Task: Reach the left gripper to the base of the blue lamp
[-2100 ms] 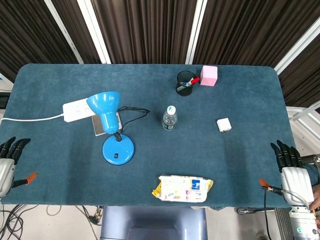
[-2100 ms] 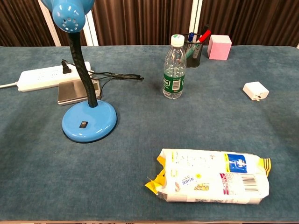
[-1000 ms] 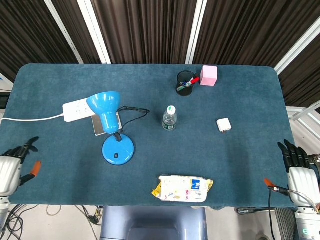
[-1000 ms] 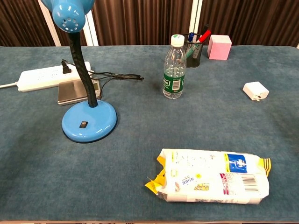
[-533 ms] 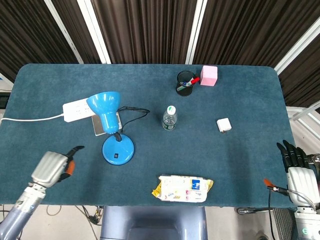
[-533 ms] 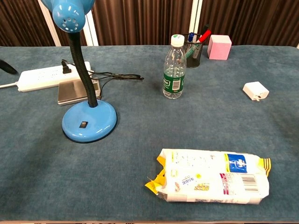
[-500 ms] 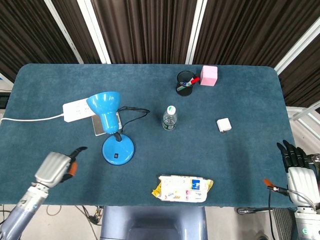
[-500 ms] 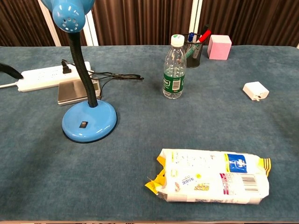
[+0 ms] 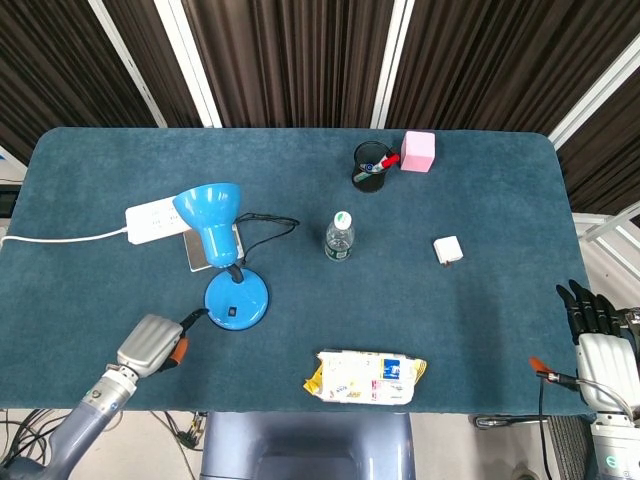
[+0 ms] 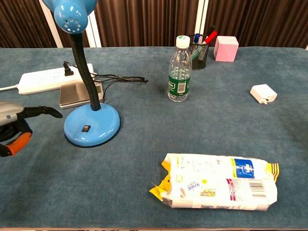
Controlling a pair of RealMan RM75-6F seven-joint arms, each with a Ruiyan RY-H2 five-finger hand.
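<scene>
Dark curtains hang behind the blue-covered bench (image 9: 480, 330) we work at. Our left robot hand (image 9: 152, 345) hovers just left of the blue lamp (image 9: 222, 262), holding nothing, a dark finger (image 10: 44, 111) stretched toward the round base (image 10: 92, 126) but apart from it. That base sits on the left half, in front of a white power strip (image 9: 152, 221) (the lamp's cord runs off toward it). Our right robot hand (image 9: 598, 350) rests off the right edge, fingers straight and empty. A water bottle (image 10: 179, 70) stands mid-bench.

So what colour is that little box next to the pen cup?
The little box is pink, clearest in the chest view.
</scene>
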